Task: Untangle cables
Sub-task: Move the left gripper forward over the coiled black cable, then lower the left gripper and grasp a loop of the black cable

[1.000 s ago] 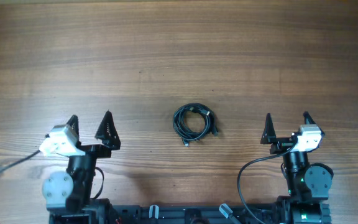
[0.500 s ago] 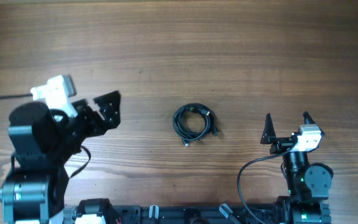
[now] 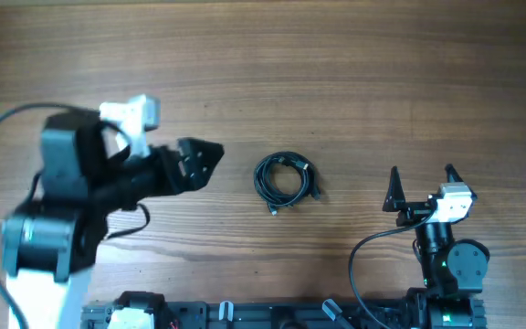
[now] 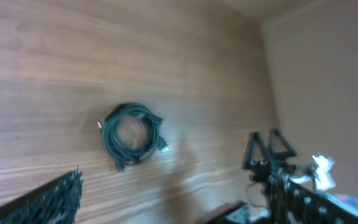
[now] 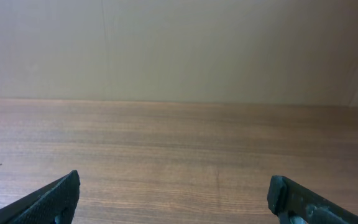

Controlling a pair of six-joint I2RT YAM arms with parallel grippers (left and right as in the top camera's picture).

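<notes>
At the front edge, the right hand (image 3: 421,174) sits with its fingers spread wide and empty, well to the right of the cables (image 3: 286,180). The cables lie coiled mid-tabletop (image 3: 336,73). The left hand (image 3: 210,160) is blurred but seems open too, near the coil's left side and not touching it.
</notes>
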